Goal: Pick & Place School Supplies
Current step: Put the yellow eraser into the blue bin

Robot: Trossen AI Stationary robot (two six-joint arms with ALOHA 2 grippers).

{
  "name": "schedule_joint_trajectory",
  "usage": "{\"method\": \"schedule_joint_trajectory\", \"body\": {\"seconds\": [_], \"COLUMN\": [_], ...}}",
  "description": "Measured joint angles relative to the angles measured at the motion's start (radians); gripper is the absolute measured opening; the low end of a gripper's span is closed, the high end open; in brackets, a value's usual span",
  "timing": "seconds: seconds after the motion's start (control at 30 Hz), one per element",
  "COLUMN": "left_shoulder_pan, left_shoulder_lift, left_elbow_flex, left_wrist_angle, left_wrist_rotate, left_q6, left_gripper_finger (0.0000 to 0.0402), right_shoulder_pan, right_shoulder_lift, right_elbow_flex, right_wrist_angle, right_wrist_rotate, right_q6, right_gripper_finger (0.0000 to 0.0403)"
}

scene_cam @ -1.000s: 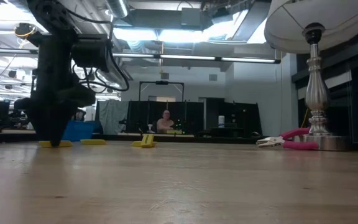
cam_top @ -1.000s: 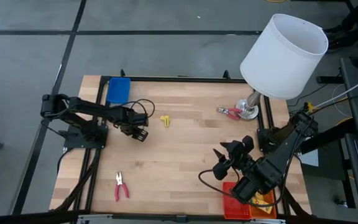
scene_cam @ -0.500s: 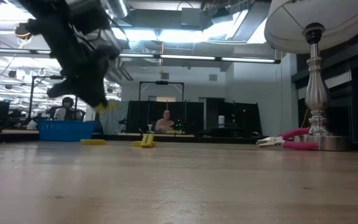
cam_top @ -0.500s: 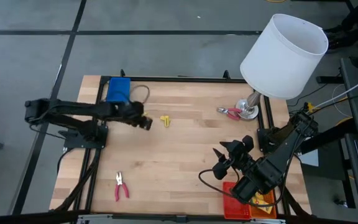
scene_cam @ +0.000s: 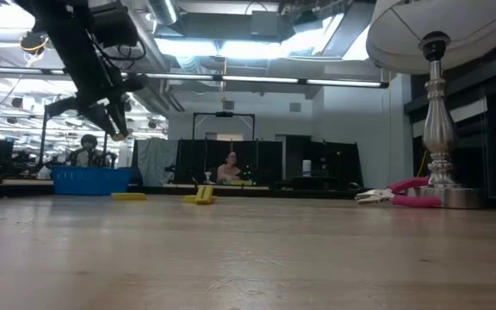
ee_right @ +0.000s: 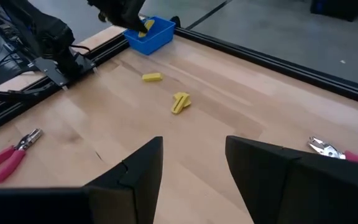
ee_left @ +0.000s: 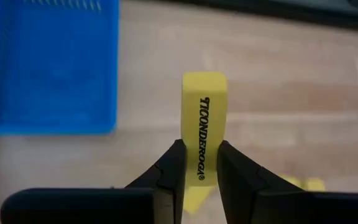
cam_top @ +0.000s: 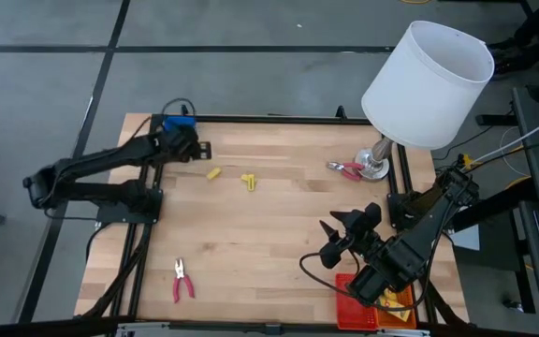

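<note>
Carrying a yellow eraser (ee_left: 204,137) pinched in its fingers, the left gripper (cam_top: 191,147) nears the blue tray (cam_top: 168,126); three erasers (cam_top: 213,174) and pliers (cam_top: 182,281) remain, while the right gripper (cam_top: 337,240) waits, fingers wide.

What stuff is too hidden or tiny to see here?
- High view: the red tray and its yellow contents, mostly under the right arm.
- High view: the left gripper covers the blue tray.
- Low view: the yellow pieces, too small to identify.
</note>
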State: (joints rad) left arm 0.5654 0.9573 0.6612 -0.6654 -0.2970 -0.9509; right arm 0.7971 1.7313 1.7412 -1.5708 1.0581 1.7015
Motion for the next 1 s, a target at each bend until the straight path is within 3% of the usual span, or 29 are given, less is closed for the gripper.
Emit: {"method": "schedule_joint_trajectory", "body": {"seconds": [0.27,0.6,0.77,1.0], "left_shoulder_pan": [0.186,0.371,0.339,0.330], "left_shoulder_lift": [0.000,0.125,0.172,0.221], "left_elbow_flex": [0.143,0.241,0.247,0.248], "left_wrist_angle": [-0.166,-0.327,-0.403,-0.349], "left_wrist_rotate": [-0.098,-0.061,-0.115,0.030], "left_q6": [0.207,0.572,0.597,0.498], "left_gripper_finger": [0.0064,0.0063,0.0064,0.0067], "right_shoulder_pan": [0.000,-0.010,-0.017,-0.022], "right_shoulder_lift": [0.000,0.000,0.000,0.000], "right_elbow_flex": [0.000,0.000,0.000,0.000], "right_wrist_angle": [0.000,0.000,0.000,0.000], "right_wrist_rotate": [0.001,0.034,0.034,0.035], "right_q6": [0.018,0.004,-0.005,-0.007], "right_gripper_finger": [0.0178,0.0178,0.0178,0.0178]}}
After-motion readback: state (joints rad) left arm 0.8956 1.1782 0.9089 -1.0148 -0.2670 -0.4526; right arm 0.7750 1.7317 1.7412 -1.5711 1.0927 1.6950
